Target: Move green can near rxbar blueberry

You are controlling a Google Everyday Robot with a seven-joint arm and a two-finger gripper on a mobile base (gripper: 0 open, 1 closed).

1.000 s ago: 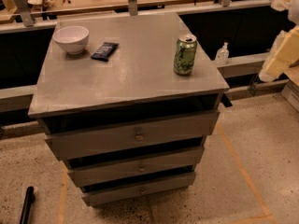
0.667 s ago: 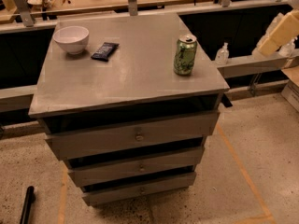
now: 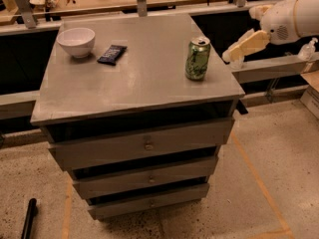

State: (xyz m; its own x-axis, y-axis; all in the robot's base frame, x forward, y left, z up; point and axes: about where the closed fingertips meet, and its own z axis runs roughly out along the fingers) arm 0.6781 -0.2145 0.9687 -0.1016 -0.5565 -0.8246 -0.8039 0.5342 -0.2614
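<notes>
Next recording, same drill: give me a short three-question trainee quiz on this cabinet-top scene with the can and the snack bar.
1. Which thing sits nearest the snack bar? A) white bowl B) green can C) gripper
2. True or false: the green can lies on its side.
3. Fill in: the gripper hangs beyond the cabinet top's ____ edge as pictured, apart from the can.

Key: 1 A. 2 False: it stands upright near the top's right side as pictured. 3 right.
</notes>
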